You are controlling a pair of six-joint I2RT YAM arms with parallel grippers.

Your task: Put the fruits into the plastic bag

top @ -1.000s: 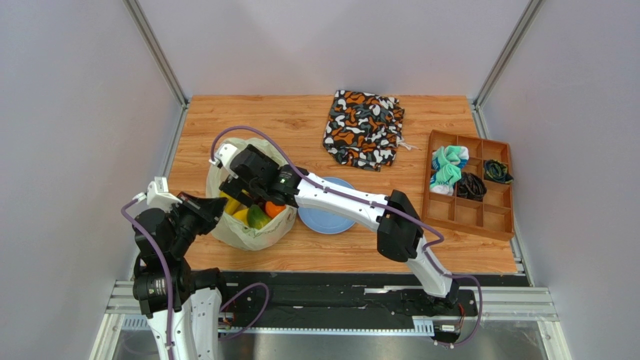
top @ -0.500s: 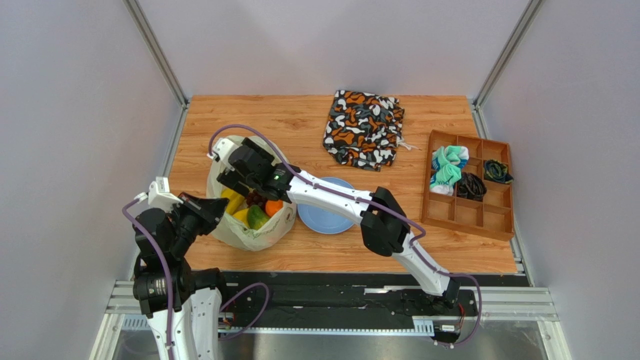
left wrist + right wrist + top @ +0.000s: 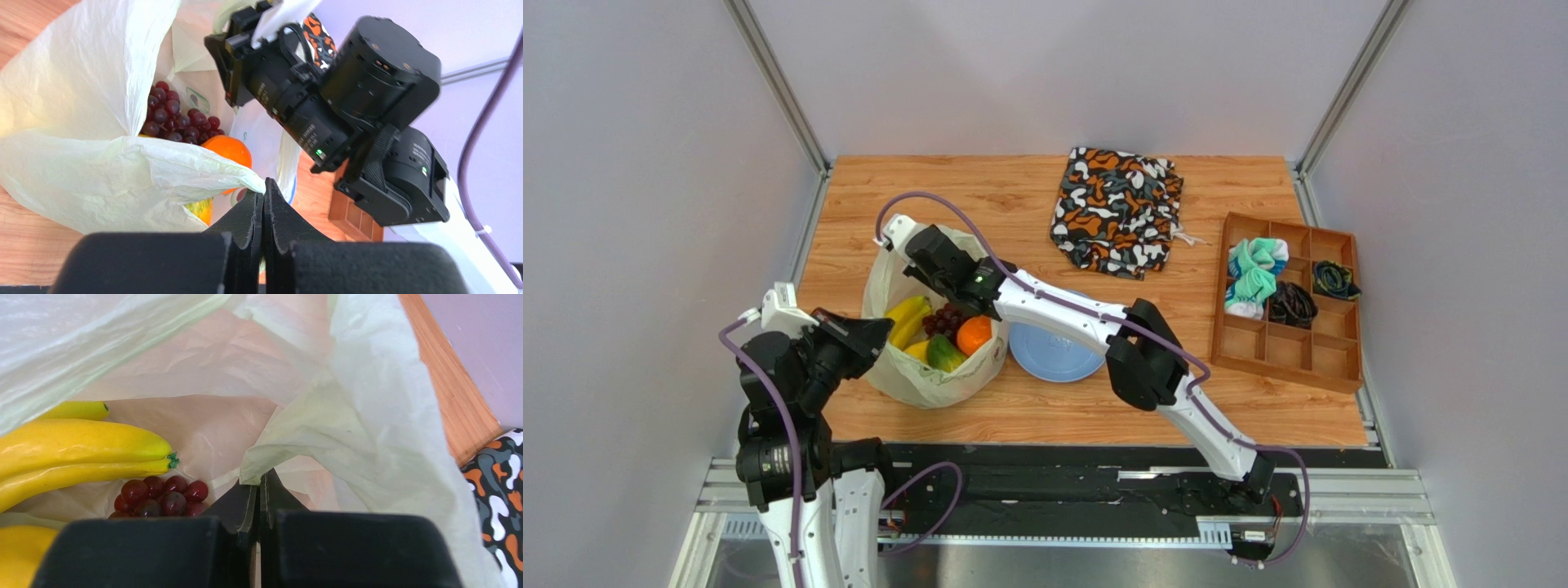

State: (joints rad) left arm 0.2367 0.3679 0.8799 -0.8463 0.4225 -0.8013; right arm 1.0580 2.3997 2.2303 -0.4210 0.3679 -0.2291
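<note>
We saw a translucent pale yellow-green plastic bag [image 3: 934,382], yellow bananas [image 3: 908,317], dark red-purple grapes [image 3: 945,321], a bright orange [image 3: 973,333], a blue plate [image 3: 1059,357], an orange-black-white patterned cloth bag [image 3: 1117,208], and a light wood-grain table [image 3: 940,184].

Open top on the plastic bag [image 3: 928,380], rim pinned on two sides
It gapes between the left jaws and right jaws, each clamped on its rim; bananas [image 3: 909,319], grapes [image 3: 944,321] and an orange [image 3: 974,333] fill its floor. The right arm [image 3: 1063,312] crosses over the plate [image 3: 1063,361].
</note>
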